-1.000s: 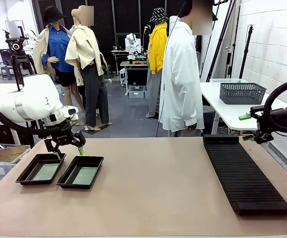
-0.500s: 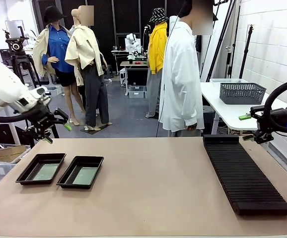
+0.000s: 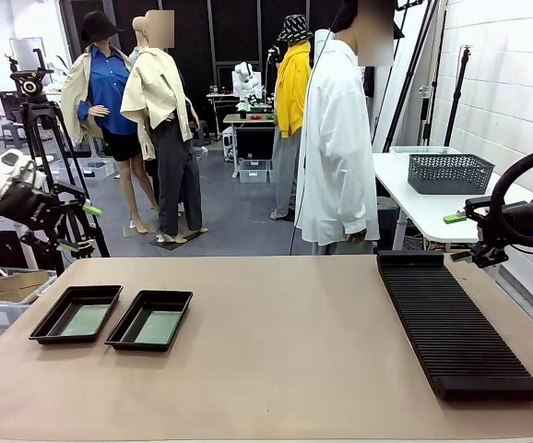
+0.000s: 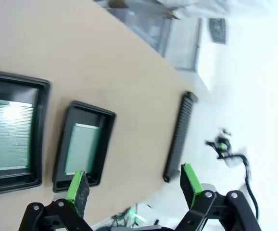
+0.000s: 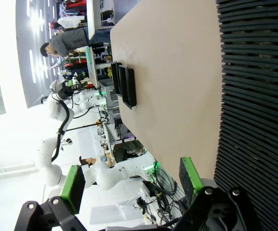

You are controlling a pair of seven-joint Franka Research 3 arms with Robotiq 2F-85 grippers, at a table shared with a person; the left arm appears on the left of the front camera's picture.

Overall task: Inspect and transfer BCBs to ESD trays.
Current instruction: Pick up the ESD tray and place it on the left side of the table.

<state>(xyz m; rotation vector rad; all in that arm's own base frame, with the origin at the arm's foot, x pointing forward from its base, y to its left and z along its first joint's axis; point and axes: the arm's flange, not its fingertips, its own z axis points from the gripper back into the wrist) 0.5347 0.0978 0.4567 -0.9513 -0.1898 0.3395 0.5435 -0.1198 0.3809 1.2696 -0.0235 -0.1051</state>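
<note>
Two black ESD trays lie side by side at the table's left, the left tray (image 3: 91, 288) and the right tray (image 3: 165, 293). A green BCB lies flat in each: one (image 3: 84, 320) in the left tray, one (image 3: 159, 327) in the right. My left gripper (image 3: 80, 228) hangs open and empty, raised beyond the table's far left corner, well clear of the trays. Its wrist view looks down on both trays (image 4: 43, 130) (image 4: 93, 109) and their boards (image 4: 9, 134) (image 4: 81, 148) past the open fingers (image 4: 134, 183). My right gripper (image 3: 460, 238) is open and empty at the right, by the rack's far end.
A long black ribbed rack (image 3: 456, 323) runs along the table's right side, with no boards in its slots. A person in a white shirt (image 3: 336, 138) stands at the far edge. A grey mesh basket (image 3: 449, 173) sits on a white side table behind.
My left arm has risen from just above the trays and swung left, off past the table's corner, with its jaws open throughout. The right arm and both boards have not moved.
</note>
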